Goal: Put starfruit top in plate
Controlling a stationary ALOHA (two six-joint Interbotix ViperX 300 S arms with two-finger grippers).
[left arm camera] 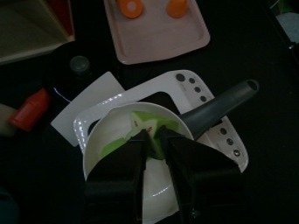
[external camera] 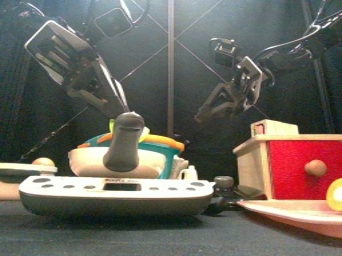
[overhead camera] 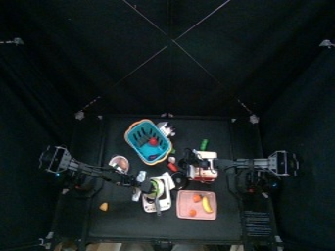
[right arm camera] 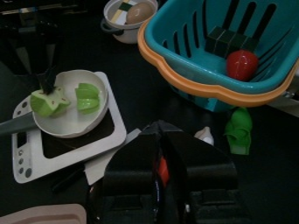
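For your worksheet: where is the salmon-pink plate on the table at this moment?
In the top view the plate lies at the table's front edge, right of the middle, beside the white scale with its bowl; two orange pieces rest on it.

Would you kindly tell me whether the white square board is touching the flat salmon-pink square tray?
Apart. The left wrist view shows a strip of black table between the white board and the salmon-pink tray.

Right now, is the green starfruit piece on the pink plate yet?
Not yet. Both green starfruit pieces sit in the white pan. The left gripper is down over that pan, closing in on one piece. The pink plate holds only orange bits and a yellow banana. Still left: lift a piece and carry it to the plate.
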